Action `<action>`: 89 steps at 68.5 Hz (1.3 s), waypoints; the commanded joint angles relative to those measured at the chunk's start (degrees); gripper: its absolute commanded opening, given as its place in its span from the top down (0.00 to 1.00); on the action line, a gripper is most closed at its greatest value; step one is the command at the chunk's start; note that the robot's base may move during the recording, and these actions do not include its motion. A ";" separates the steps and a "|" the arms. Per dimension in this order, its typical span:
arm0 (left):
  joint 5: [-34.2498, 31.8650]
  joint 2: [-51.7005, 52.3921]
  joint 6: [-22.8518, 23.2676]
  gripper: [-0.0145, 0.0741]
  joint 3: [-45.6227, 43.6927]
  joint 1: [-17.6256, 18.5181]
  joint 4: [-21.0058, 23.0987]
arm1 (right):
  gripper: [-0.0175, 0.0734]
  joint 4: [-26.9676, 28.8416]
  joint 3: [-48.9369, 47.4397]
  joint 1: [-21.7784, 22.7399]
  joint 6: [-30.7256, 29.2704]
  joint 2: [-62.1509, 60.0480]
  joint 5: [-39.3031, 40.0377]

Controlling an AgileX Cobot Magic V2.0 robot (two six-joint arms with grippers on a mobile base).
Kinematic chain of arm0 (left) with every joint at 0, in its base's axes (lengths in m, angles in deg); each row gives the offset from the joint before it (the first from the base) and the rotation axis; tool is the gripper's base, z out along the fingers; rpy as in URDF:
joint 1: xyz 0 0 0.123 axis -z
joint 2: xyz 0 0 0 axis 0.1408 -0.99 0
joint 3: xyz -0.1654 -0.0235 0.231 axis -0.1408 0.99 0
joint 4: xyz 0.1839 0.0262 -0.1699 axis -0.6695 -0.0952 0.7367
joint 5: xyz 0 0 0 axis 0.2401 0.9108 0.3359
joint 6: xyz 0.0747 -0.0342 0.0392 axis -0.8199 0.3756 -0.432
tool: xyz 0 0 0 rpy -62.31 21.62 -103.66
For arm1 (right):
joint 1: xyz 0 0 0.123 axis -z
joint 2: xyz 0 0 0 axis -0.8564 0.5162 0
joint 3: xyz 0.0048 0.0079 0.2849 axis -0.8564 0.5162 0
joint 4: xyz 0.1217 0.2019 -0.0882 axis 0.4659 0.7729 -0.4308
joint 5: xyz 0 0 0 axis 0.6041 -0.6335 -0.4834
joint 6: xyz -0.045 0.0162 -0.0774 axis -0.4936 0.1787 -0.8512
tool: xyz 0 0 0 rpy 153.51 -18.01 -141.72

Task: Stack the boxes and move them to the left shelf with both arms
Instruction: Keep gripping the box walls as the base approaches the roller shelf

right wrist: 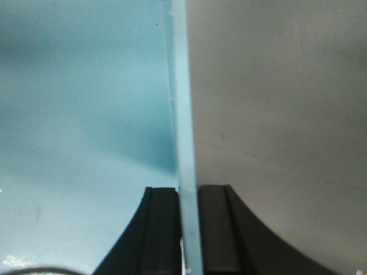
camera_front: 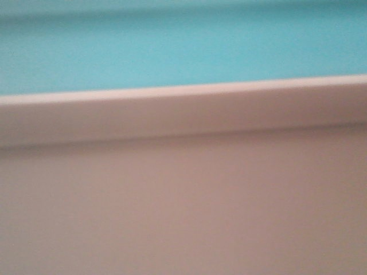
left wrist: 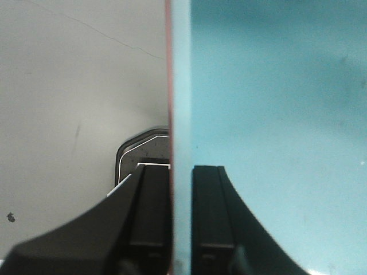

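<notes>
The front view is filled at very close range by the salmon pink box (camera_front: 183, 200), with the light blue box (camera_front: 183, 51) nested inside it. In the left wrist view my left gripper (left wrist: 181, 169) is shut on the doubled side wall: the blue box's wall (left wrist: 181, 86) with the pink box's thin edge (left wrist: 168, 86) against it. One finger (left wrist: 209, 217) is inside the blue box (left wrist: 275, 114). My right gripper (right wrist: 188, 189) is shut on the opposite blue wall (right wrist: 182, 103), the blue box's inside (right wrist: 86, 114) lying to its left. The left shelf is out of view.
Grey floor (left wrist: 74, 86) with a thin crack shows beyond the boxes on the left. A dark rounded part with a white outline (left wrist: 140, 149) sits just past the left gripper's outer finger. More grey floor (right wrist: 275, 86) lies outside the right wall.
</notes>
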 commanded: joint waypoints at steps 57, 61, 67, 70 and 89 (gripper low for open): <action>4.53 2.10 0.56 0.84 -2.84 2.07 12.28 | 0.78 6.04 -2.72 -1.28 0.47 -1.59 -5.19; 4.53 2.10 0.56 0.84 -2.84 2.07 12.28 | 0.78 6.04 -2.72 -1.28 0.47 -1.59 -5.19; 4.53 2.10 0.56 0.84 -2.84 2.07 12.28 | 0.78 6.04 -2.72 -1.28 0.47 -1.59 -5.19; 4.53 2.10 0.56 0.84 -2.84 2.07 12.28 | 0.78 6.04 -2.72 -1.28 0.47 -1.59 -5.19; 4.53 2.10 0.56 0.84 -2.84 2.07 12.28 | 0.78 6.04 -2.72 -1.28 0.47 -1.59 -5.19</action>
